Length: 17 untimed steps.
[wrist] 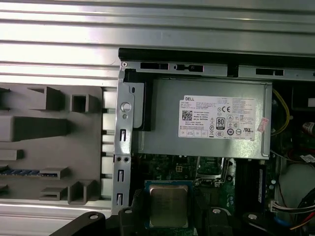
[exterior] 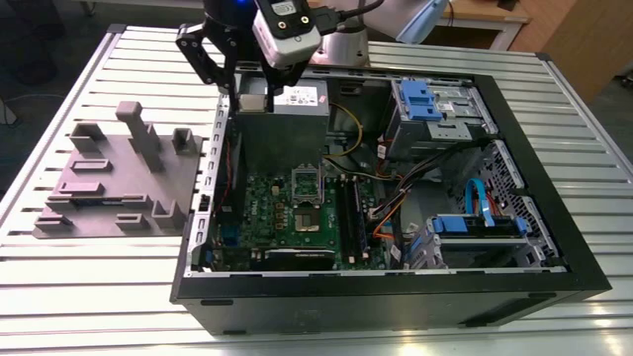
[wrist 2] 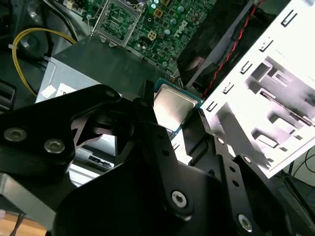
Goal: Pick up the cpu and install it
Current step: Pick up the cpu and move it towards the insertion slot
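- While the arm hangs over the open computer case (exterior: pixel 396 285), the gripper (exterior: pixel 252 95) sits in the upper left of the exterior view, above the grey power supply box (exterior: pixel 282 144).
- In the second wrist view its black fingers (wrist 2: pixel 142 110) are clamped on the cpu (wrist 2: pixel 172 105), silver top showing.
- The green motherboard (exterior: pixel 267 215) lies lower in the frame, apart from the chip.
- A purple-grey tray (exterior: pixel 109 185) rests on the worktop (exterior: pixel 79 297).

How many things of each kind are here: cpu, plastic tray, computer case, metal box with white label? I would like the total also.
cpu: 1
plastic tray: 1
computer case: 1
metal box with white label: 1
Total: 4
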Motion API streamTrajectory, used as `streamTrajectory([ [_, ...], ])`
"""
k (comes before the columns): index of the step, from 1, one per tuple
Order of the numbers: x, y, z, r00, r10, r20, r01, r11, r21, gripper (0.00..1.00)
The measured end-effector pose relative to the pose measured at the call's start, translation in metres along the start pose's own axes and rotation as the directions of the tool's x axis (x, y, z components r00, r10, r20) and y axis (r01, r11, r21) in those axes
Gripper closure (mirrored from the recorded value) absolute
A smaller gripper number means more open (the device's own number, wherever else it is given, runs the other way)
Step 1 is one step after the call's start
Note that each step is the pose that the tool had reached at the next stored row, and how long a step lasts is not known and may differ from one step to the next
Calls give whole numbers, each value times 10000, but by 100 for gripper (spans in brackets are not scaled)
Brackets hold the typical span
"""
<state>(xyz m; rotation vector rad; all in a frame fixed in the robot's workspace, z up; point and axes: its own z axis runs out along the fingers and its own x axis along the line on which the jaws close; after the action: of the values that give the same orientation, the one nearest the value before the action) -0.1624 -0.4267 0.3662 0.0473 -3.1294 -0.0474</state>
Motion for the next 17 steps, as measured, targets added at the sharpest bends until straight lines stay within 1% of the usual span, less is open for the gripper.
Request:
streamTrajectory([
  [15,-218,-6,-3,10000,0,-1,0,10000,0,53],
  [16,-225,-7,-3,10000,1,0,-1,10000,1,53],
  [17,-209,-7,0,10000,2,1,-2,10000,0,53],
])
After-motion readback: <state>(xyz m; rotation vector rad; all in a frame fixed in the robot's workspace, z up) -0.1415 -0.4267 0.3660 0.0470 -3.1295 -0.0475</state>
